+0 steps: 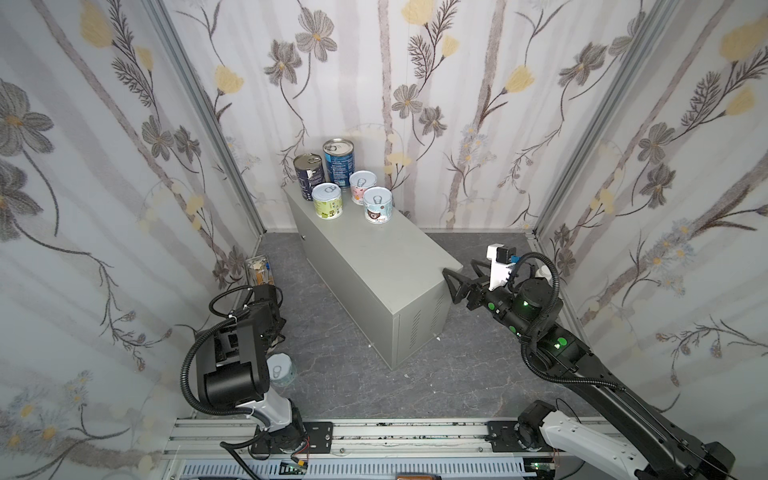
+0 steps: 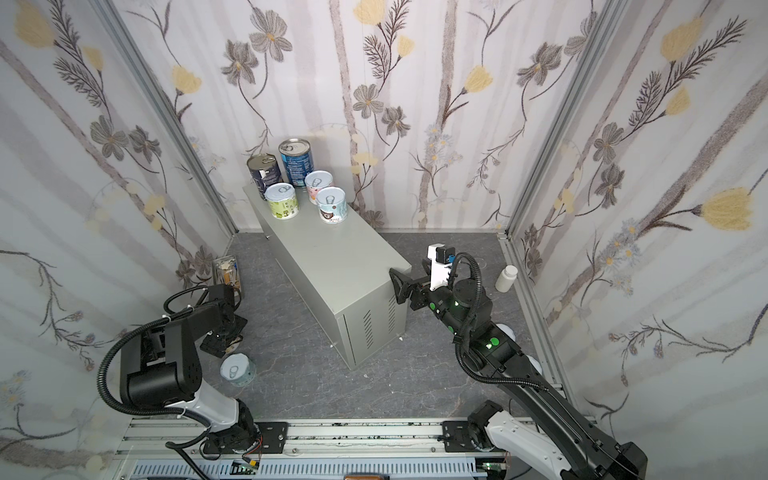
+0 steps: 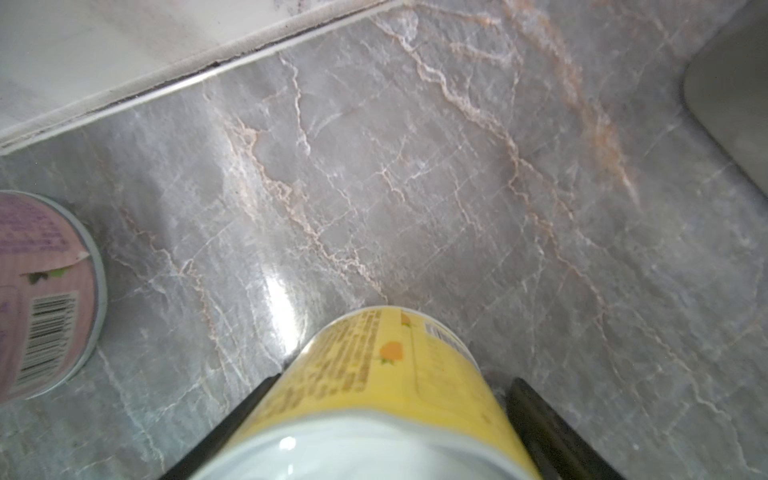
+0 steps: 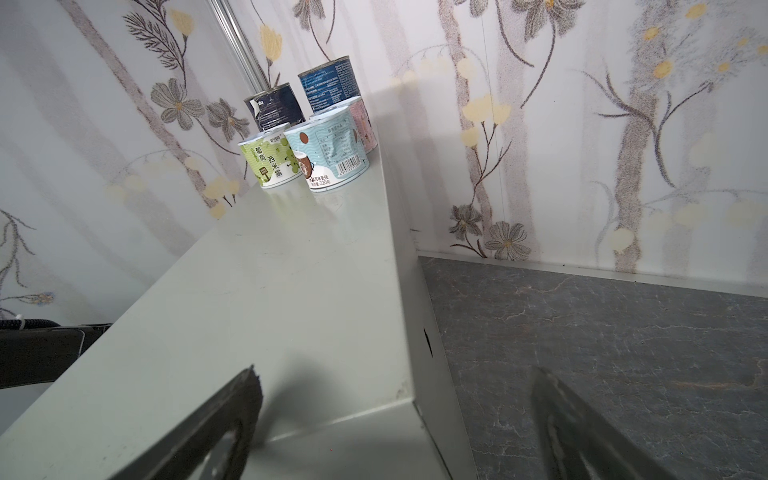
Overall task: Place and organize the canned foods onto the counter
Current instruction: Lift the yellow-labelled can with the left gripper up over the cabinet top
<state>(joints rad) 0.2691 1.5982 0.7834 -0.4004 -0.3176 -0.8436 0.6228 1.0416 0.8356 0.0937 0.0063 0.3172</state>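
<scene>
Your left claw (image 3: 392,380) straddles a yellow can (image 3: 399,365) standing on the marbled floor (image 3: 415,187); whether it pinches, you cannot tell. A pink can (image 3: 45,291) stands near. In both top views the left arm (image 1: 232,365) covers that grip; a blue can (image 2: 237,370) shows beside it. Five cans (image 1: 327,200) crowd the counter's (image 1: 374,266) far end. Your right claw (image 4: 397,376) gapes empty over its near corner. A white bottle (image 2: 506,278) stands by the flowered wall (image 2: 623,124).

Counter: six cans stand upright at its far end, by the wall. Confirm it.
Not six but five stand upright at the far end of the counter, by the wall: dark navy can, blue can, green can, pink can, light blue can. Both top views show it.
</scene>
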